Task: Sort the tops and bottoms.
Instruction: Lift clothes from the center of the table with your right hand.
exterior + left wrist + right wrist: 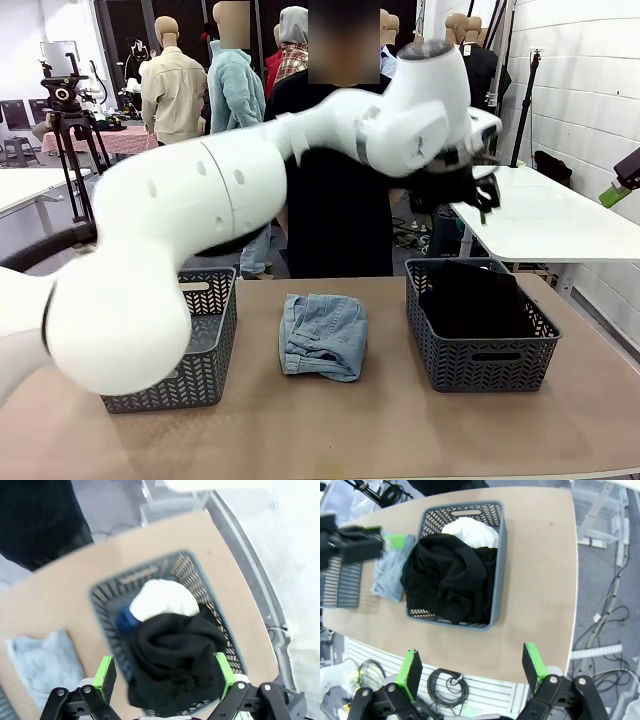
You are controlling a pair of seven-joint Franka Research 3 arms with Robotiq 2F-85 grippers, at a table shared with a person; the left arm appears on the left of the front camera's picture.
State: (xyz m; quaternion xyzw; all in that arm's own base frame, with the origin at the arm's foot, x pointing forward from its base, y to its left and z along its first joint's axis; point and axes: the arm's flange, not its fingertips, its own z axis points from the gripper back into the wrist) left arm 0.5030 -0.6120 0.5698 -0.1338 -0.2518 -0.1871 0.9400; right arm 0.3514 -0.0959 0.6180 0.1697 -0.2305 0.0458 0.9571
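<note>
Two tops [451,575] binned, one pale bottom [322,336] loose.

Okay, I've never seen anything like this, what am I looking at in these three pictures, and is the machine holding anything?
This is a robot with two white arms at a brown table, facing a person. The front view looks across the table; the big white blurred shape is the robot's left arm reaching to the right. The other two views come from cameras on the wrists, looking past green-padded fingers.

Two grey baskets stand on the table. The right basket holds a black top and a white top. Folded light-blue denim lies between the baskets.

The left gripper hovers open over the black top, and the right gripper is open too. Neither holds anything.
</note>
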